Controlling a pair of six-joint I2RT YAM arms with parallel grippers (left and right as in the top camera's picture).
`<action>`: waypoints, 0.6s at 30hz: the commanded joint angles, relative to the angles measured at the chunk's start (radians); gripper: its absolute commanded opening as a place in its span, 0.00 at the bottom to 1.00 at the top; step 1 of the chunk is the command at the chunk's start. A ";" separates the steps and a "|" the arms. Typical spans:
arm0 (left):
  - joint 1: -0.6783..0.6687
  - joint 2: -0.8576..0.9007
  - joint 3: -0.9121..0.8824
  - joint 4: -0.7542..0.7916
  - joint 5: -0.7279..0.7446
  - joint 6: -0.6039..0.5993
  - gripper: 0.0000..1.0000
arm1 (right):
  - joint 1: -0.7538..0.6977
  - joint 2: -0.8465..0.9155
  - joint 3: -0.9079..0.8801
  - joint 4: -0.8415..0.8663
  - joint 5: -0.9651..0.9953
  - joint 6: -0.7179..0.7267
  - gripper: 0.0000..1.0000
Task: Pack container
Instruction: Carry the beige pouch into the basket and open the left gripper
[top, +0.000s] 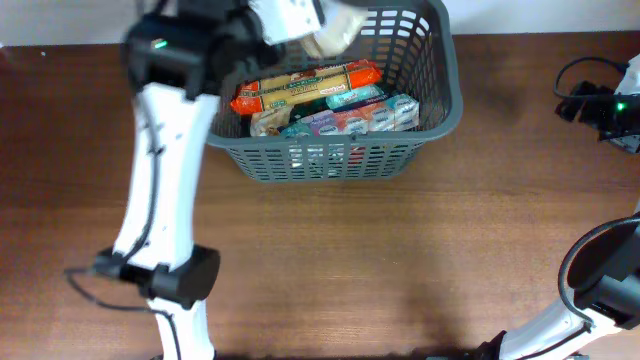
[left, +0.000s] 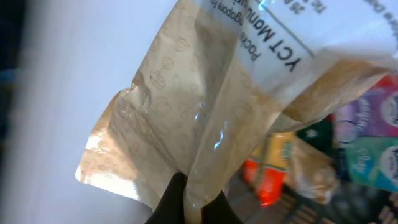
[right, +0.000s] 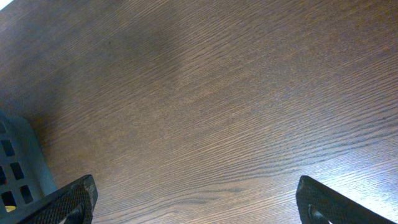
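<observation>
Your left gripper (left: 194, 205) is pinching a tan paper pouch (left: 186, 112) by its lower edge. The jaws are narrowed right down onto the paper, and the black fingers (left: 171, 200) are showing at the bottom of the left wrist view. The pouch is carrying a white label (left: 292, 37) with dark print and is filling most of that view.

From overhead, you are holding the pouch above the back of the basket (top: 452, 100), with the left arm (top: 165, 150) reaching up across the desk (top: 380, 260) from the near edge. The basket is sitting at the far middle of the desk, dark grey with slotted walls. Inside it, a long pack (top: 305, 85) with orange ends is lying across the back. A row of teal and purple boxes (top: 360, 112) is lying in front of it, toward the near wall. The left wrist view is catching both past the pouch, blurred.

Your right gripper (right: 196, 211) is hanging wide open over bare desk, its two fingertips sitting at the bottom corners of the right wrist view with nothing between them. A corner of the basket is just showing at the left edge there, apart from the fingertips.
</observation>
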 joint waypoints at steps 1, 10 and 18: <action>-0.016 0.083 -0.069 -0.003 0.011 0.015 0.01 | 0.001 -0.018 -0.002 0.002 -0.008 0.002 0.99; -0.028 0.187 -0.142 -0.003 -0.016 -0.192 0.99 | 0.001 -0.018 -0.002 0.002 -0.008 0.002 0.99; -0.026 0.113 -0.024 -0.039 -0.365 -0.454 0.99 | 0.001 -0.018 -0.002 0.003 -0.008 0.002 0.99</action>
